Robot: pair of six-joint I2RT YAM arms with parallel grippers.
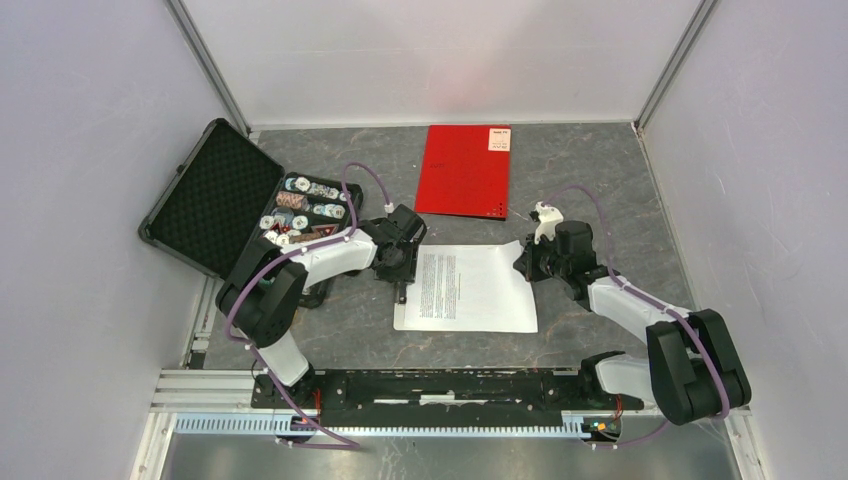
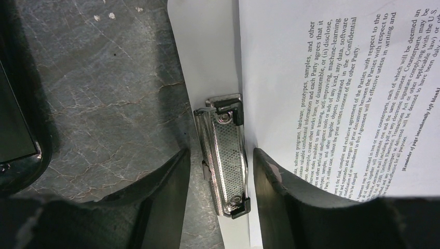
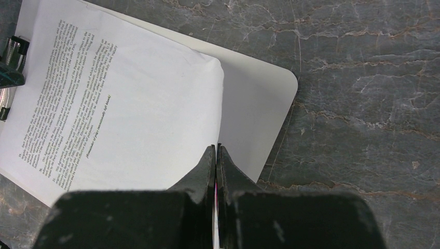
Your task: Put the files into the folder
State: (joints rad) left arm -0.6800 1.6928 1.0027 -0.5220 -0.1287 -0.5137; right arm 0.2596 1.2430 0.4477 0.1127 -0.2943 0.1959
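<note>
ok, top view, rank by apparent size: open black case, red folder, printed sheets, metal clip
1. open black foam-lined case
2. white printed paper sheets, roughly level with flat red folder; folder sits farther back, so not ranking those
3. small metal clip

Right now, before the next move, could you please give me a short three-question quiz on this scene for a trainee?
1. True or false: the flat red folder lies open.
2. Which does the left pincer straddle with open jaws? A) the shiny metal clip B) the folder C) nothing
3. Fill in: the right pincer is shut on the edge of the ___.
Key: 1 false, it lies closed; 2 A; 3 white printed paper sheets.
</note>
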